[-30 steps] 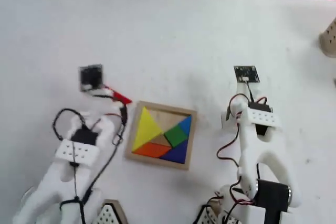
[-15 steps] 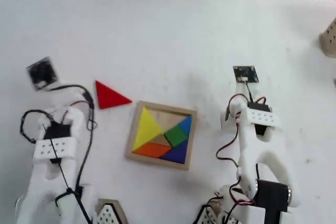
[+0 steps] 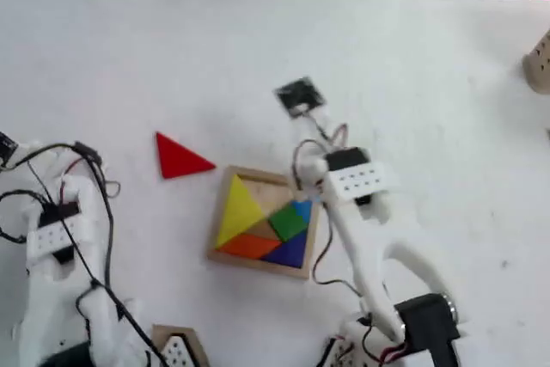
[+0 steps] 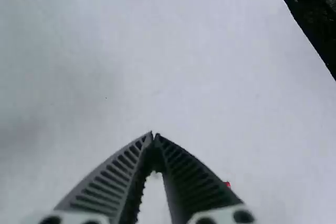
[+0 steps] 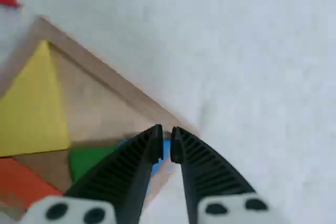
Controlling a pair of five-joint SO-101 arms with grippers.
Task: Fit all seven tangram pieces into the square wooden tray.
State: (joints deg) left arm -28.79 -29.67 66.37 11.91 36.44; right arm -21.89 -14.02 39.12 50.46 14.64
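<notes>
1. Your left claw (image 4: 154, 136) is pinched shut, tips meeting, with nothing between them. Its wrist view has bare white bench (image 4: 157, 51) ahead, running to a dark edge at the far corner.
2. Your right claw (image 5: 165, 129) is all but shut, a thin slit between the tips, and holds nothing. The right wrist view sets it over the tray (image 5: 105, 72), above the light blue piece (image 5: 163, 156) near the rim.
3. The high view gives you the layout. The tray (image 3: 262, 175) lies between the arms, holding a yellow triangle (image 3: 239, 208), an orange piece (image 3: 249, 247), a green square (image 3: 286, 223) and a dark blue triangle (image 3: 290, 253). There is bare wood in its far part.
4. The red triangle (image 3: 179, 159) lies flat on the bench just off the tray's far left corner, apparently not touching the rim.
5. Beyond it the bench lies open to the far edge.
</notes>
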